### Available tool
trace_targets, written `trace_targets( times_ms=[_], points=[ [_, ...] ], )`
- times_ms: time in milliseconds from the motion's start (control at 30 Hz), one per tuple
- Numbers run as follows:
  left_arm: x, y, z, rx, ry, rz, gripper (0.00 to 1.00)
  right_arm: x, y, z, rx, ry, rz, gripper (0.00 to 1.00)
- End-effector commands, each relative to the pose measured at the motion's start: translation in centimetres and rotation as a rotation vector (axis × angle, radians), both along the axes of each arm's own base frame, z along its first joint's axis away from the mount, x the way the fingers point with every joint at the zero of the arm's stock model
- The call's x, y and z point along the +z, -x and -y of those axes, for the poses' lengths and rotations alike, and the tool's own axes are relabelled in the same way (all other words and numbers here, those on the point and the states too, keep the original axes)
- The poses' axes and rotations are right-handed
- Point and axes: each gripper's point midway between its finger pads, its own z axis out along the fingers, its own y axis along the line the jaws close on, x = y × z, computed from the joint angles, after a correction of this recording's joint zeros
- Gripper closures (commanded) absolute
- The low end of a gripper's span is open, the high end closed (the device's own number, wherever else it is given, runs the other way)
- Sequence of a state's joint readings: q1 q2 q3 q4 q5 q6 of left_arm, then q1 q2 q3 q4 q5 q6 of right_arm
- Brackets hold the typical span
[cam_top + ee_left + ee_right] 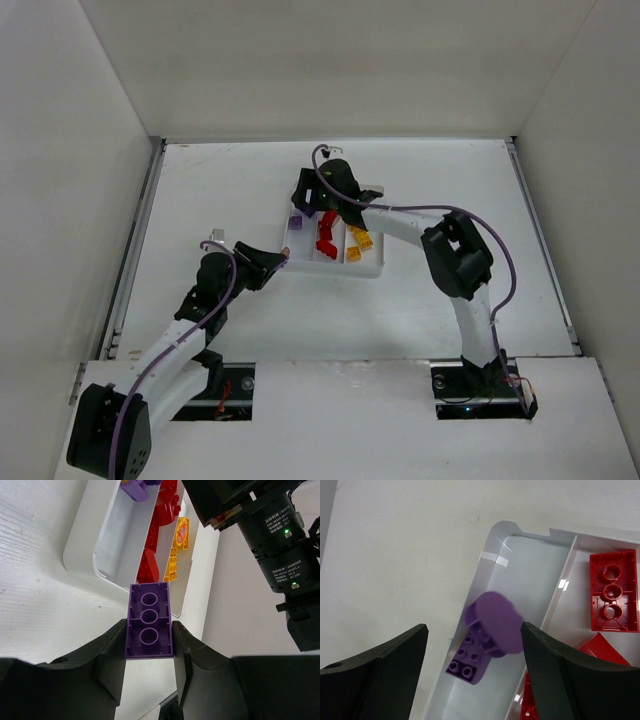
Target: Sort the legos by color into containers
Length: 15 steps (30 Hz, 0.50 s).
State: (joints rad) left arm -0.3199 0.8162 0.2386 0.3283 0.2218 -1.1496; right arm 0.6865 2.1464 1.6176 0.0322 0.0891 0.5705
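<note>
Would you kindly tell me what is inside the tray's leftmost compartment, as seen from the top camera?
Only purple lego, under the open right gripper; one piece or two stacked, I cannot tell. What lies beneath it is covered.

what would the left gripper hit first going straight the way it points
Likely the near end of the white tray, led by the purple lego it holds; height over the rim is unclear.

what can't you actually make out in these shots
Top view: right gripper hides the tray's far end; prints on its legos too small.
Right wrist view: rounded purple lego is blurred; falling or resting unclear.
Left wrist view: purple brick in the left gripper faces studs away.
</note>
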Motion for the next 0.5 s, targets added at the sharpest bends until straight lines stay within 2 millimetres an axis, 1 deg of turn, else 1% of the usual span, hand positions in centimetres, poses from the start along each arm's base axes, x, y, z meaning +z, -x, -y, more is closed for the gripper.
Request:
trace_targets(
  times_ms=[0,67,133,167,200,233,267,300,333,367,400,467],
  points=[
    [2.7,-1.4,0.0,0.015,-0.014,0.094,0.88,5.1,0.2,0.4,0.0,-0.081,0.079,0.19],
    [2.8,-1.8,0.0,0.024,-0.032,0.098,0.88,6.1,0.7,0.8,-0.001,-0.096,0.1,0.2],
    [3.0,-2.2,0.1,0.027,-0.055,0.106,0.88,7.2,1.3,2.0,-0.015,-0.111,0.12,0.23],
    [3.1,-2.5,0.3,0.026,-0.07,0.111,0.88,7.8,1.8,2.5,-0.017,-0.122,0.131,0.28],
    [3.1,-2.8,0.4,0.028,-0.089,0.115,0.88,8.2,2.4,3.1,-0.02,-0.13,0.142,0.35],
    [3.1,-3.1,0.5,0.03,-0.107,0.118,0.88,8.8,3.1,3.7,-0.024,-0.142,0.154,0.44],
    [3.0,-3.3,0.7,0.029,-0.129,0.119,0.88,9.3,4.1,4.7,-0.032,-0.155,0.17,0.58],
    [3.0,-3.7,0.9,0.027,-0.156,0.125,0.88,9.5,4.9,5.5,-0.039,-0.159,0.18,0.66],
    [3.0,-4.0,1.2,0.029,-0.179,0.127,0.88,9.7,5.9,6.4,-0.045,-0.164,0.189,0.72],
    [2.8,-4.3,1.5,0.024,-0.206,0.128,0.88,9.8,6.8,7.2,-0.049,-0.164,0.195,0.76],
    [2.6,-4.7,1.7,0.021,-0.241,0.129,0.88,9.9,7.8,8.1,-0.053,-0.161,0.2,0.78],
    [2.2,-5.3,2.4,0.011,-0.307,0.126,0.88,9.5,9.6,9.9,-0.067,-0.151,0.204,0.78]
  ],
)
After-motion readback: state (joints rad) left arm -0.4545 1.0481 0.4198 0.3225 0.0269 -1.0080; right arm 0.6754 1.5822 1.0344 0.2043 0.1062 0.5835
